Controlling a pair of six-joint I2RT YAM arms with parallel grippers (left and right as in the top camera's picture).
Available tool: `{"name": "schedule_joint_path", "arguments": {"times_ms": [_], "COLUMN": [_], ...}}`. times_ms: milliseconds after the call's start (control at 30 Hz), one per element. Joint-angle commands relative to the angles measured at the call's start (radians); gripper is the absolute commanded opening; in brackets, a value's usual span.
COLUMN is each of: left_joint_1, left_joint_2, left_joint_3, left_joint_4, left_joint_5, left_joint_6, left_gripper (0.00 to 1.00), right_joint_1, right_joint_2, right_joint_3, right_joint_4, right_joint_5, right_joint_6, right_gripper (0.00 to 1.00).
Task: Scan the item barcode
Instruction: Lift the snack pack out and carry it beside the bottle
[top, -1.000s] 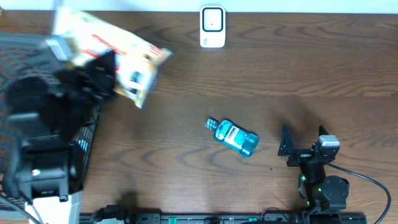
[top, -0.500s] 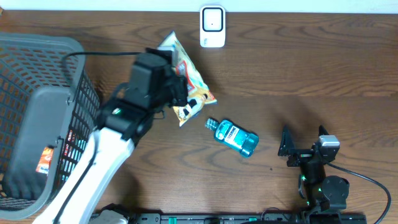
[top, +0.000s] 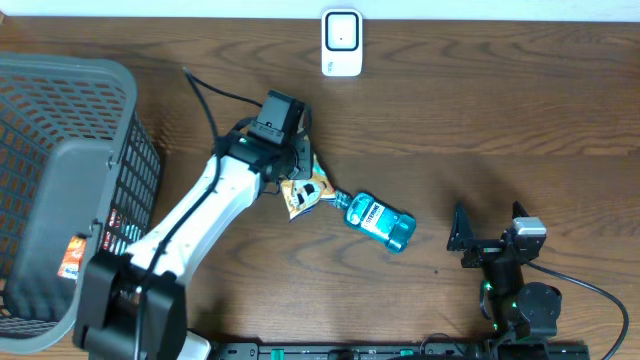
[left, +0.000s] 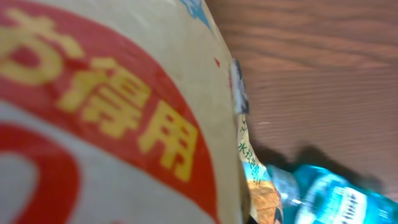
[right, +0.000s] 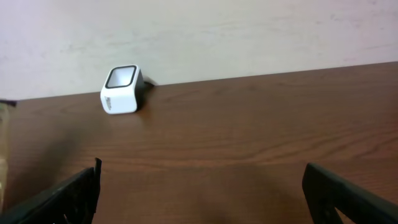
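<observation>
Within left pincer (top: 299, 171): white-orange crinkly plastic snack bag (top: 304, 192), clenched
Beside left pincer: teal plastic mouthwash bottle (top: 378, 220)
Right pincer (top: 488, 226): released

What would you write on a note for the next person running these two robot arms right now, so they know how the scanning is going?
Left gripper: shut on the white, red and orange printed snack bag, held low over the brown wooden table, its corner by the cap of the blue plastic mouthwash bottle, which lies on its side.
Right gripper: open, empty, near the front right edge.
White box-shaped barcode scanner: far edge, centre, well away from the bag.
Grey mesh basket: at the left.
Done: bag picked up. Whether it was scanned cannot be told.
Left: probably bring the bag's barcode to the scanner.
</observation>
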Motion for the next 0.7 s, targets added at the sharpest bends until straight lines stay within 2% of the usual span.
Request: {"name": "schedule_joint_path", "arguments": {"times_ms": [0, 100, 300, 467, 667], "left_joint_1": [-0.002, -0.004, -0.008, -0.046, -0.119], "left_joint_2": [0.039, 0.077, 0.131, 0.146, 0.146], "left_joint_3": [0.008, 0.008, 0.008, 0.007, 0.007], "left_joint_4": [0.003, 0.009, 0.024, 0.070, 0.153], "left_joint_5": [-0.048, -0.059, -0.097, -0.027, -0.028], "left_joint_6": [-0.006, -0.013, -0.112, -0.111, -0.111], "left_gripper": [0.07, 0.07, 0.07, 0.07, 0.08], "right_joint_1": [-0.001, -0.001, -0.001, -0.001, -0.001], "right_joint_2": [-0.005, -0.005, -0.005, -0.005, -0.005], "right_joint_3": [-0.003, -0.003, -0.003, -0.003, -0.003], "right_joint_4": [-0.002, -0.002, -0.002, -0.002, -0.002], "right_joint_5": [0.005, 0.005, 0.005, 0.005, 0.005], "right_joint_6": [0.006, 0.006, 0.006, 0.006, 0.006], "right_gripper": [0.99, 0.99, 0.99, 0.99, 0.99]}}
